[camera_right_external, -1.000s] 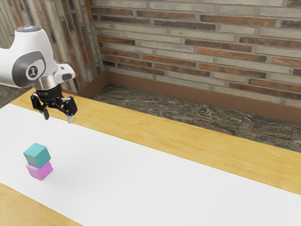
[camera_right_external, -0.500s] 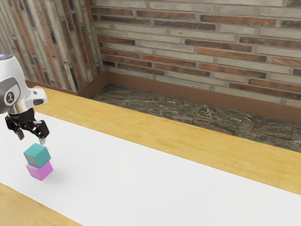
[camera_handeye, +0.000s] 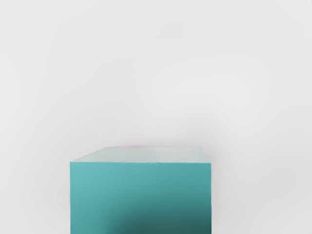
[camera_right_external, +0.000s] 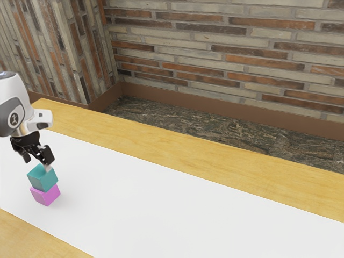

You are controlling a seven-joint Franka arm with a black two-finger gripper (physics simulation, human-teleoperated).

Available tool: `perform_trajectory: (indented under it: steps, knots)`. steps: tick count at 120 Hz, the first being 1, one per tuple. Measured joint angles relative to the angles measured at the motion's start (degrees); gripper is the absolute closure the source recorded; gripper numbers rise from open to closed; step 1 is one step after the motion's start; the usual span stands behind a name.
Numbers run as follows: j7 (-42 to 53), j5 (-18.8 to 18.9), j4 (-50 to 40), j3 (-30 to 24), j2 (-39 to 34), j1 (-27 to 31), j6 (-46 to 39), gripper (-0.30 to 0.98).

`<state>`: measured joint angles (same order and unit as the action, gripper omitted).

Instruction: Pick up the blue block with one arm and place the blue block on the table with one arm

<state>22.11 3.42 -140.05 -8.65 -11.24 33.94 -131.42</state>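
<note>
And down comes the gripper [camera_right_external: 37, 163], lower above the pink block [camera_right_external: 46, 195] than a moment ago, released, fingers spread! The blue block [camera_right_external: 42, 179] sits stacked on the pink block, ungrasped. The approach looks nearly done; straddling and closing should come next.

Exterior view: no words or numbers legible. One small pale mark [camera_right_external: 14, 119] in a dark roundel on the grey cap [camera_right_external: 5, 127] of the arm [camera_right_external: 19, 90]; perhaps a logo or lone character, too small to make out for certain. Wrist view: nothing readable.
</note>
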Motion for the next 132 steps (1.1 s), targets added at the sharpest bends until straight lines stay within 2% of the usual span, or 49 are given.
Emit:
perform_trajectory:
  steps: [104,132]
  knots:
    - [6.7,-0.2,-1.4,-0.1,6.8,1.7,-5.1,0.0]
    - [7.2,-0.2,-1.4,-0.2,6.5,1.9,-5.6,0.23]
